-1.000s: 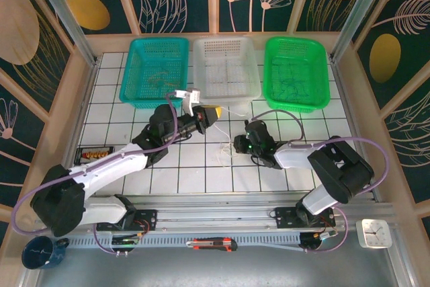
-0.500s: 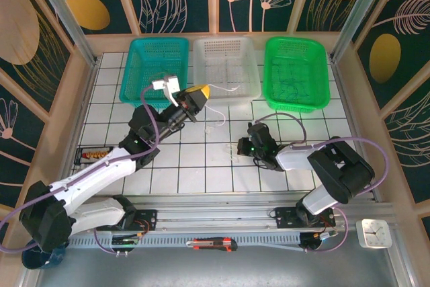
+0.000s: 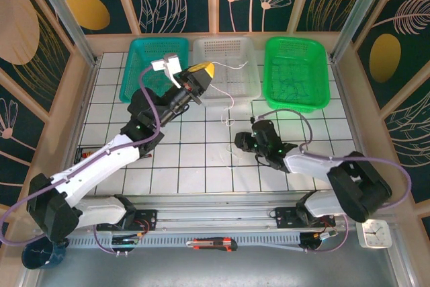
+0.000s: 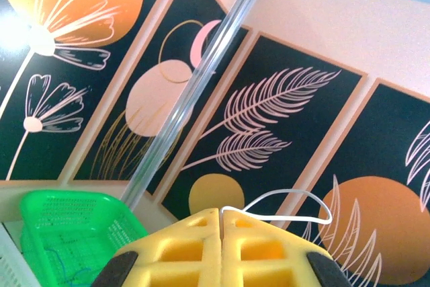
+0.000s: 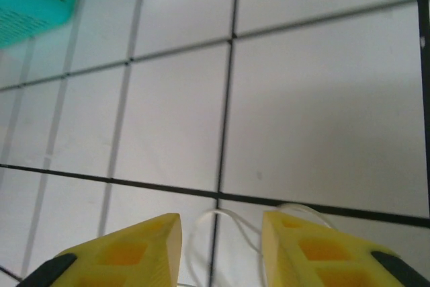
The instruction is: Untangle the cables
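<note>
Loosely looped thin whitish cable [image 4: 289,192]

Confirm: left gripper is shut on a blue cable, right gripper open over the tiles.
Wrong colour: the left gripper is shut on a whitish cable, not a blue one, as the left wrist view shows. The right gripper is open over the tiles.

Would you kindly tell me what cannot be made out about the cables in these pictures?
Left wrist view: the white cable vanishes behind the shut left gripper; its ends are hidden.
Right wrist view: the bottom edge cuts off the loop inside the open right gripper.
Top view: cords in the green basket are too thin to count.
</note>
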`<state>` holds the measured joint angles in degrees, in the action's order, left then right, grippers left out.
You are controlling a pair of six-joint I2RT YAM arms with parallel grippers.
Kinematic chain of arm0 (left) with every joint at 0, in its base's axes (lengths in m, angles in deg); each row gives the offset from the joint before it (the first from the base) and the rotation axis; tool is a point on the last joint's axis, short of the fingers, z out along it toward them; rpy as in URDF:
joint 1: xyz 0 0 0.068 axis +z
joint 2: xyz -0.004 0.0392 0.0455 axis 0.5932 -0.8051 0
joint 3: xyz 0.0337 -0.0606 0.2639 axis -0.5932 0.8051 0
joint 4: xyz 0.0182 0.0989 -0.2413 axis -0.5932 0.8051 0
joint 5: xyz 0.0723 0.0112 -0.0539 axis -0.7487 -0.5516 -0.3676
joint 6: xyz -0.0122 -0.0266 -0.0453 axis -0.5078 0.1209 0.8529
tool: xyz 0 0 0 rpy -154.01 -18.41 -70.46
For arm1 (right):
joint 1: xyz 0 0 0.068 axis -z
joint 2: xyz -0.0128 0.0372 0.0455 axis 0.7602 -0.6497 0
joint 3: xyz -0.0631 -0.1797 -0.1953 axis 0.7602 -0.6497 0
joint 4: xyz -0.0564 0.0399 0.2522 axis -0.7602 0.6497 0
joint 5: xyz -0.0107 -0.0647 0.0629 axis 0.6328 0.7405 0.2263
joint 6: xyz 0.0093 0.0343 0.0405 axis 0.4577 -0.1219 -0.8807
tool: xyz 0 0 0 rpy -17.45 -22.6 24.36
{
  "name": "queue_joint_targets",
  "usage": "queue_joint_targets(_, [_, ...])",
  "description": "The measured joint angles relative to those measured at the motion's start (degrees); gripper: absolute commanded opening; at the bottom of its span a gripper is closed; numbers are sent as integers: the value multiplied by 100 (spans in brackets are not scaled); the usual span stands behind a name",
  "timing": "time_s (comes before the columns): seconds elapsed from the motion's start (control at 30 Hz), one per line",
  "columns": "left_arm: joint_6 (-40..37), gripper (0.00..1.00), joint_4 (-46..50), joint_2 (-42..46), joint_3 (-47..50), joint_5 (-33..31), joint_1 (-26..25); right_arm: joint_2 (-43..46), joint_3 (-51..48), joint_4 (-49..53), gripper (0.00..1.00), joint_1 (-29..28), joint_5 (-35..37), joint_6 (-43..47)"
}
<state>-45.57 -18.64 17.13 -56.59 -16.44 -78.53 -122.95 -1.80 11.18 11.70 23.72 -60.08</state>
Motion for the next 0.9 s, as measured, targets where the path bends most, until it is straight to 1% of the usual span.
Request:
queue_joint_targets(0.13, [2, 0, 42, -125, -4, 20, 0, 612, 142, 186, 50, 164, -197, 118])
queue_joint_targets(0.2, [2, 0, 46, -133, -7, 20, 0, 870, 142, 214, 54, 315, -428, 155])
queue_joint_targets(0.33, [2, 0, 46, -133, -39, 20, 0, 1217, 136, 201, 59, 566, -1054, 282])
queue_joint_targets(0.63, [4, 0, 42, -219, -251, 61, 0, 1322, 96, -498, 60, 588, -2527, 442])
queue_joint_targets(0.8, [28, 0, 31, -310, -319, 155, 0, 1204, 96, -828, 56, 588, -2874, 455])
queue_joint_targets(0.9, [48, 0, 17, -361, -352, 195, 0, 1119, 96, -964, 53, 713, -2990, 450])
